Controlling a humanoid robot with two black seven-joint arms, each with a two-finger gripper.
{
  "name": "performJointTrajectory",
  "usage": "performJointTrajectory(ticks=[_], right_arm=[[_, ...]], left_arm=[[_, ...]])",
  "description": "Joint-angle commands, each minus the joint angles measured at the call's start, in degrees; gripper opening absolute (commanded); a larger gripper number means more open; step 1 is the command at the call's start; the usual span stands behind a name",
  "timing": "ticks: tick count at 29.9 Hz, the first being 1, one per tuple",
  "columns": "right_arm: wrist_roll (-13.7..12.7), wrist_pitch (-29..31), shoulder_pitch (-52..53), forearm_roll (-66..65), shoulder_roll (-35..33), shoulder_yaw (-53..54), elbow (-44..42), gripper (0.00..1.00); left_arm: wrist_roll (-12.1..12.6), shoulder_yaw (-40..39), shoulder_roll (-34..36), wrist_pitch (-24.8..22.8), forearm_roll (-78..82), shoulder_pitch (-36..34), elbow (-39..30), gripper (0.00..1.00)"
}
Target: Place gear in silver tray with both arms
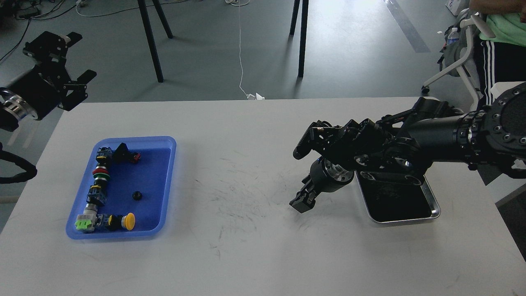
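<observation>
The silver tray (411,211) lies flat near the right edge of the tabletop (246,246), its dark bottom bare where it shows; its far end is hidden under the right arm (444,133), which reaches in from the right edge and crosses above it. The right gripper (303,200) hangs just off the tray's left side, pointing down toward the tabletop, and is seen too dark and end-on to tell whether its fingers are apart or together. Well apart from the tray, near the left edge, sits a blue plastic tray (168,181) holding a line of small push-button parts (98,185) along its left side, a yellow-capped button (129,221) at its near end and a small black gear (137,195) alone near its middle. The left gripper (72,70) hovers beyond the far left corner of the tabletop, fingers spread apart and holding nothing.
</observation>
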Motion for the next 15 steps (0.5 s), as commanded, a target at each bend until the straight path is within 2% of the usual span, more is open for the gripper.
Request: performJointTrajectory(ticks=[1,8,15], right_arm=[[0.5,0.0,-0.3,-0.7,0.0,-0.4,0.0,0.75],[0.5,0.0,-0.9,-1.1,0.2,-0.5,-0.5,0.74],[0.5,0.0,-1.1,-1.1,0.4,-0.4,-1.5,0.65]], left_arm=[[0.0,0.0,0.0,0.0,0.0,0.1,0.0,0.98],[0.0,0.0,0.0,0.0,0.0,0.1,0.0,0.98],[0.0,-0.1,-0.1,0.2,0.0,0.1,-0.1,0.98]])
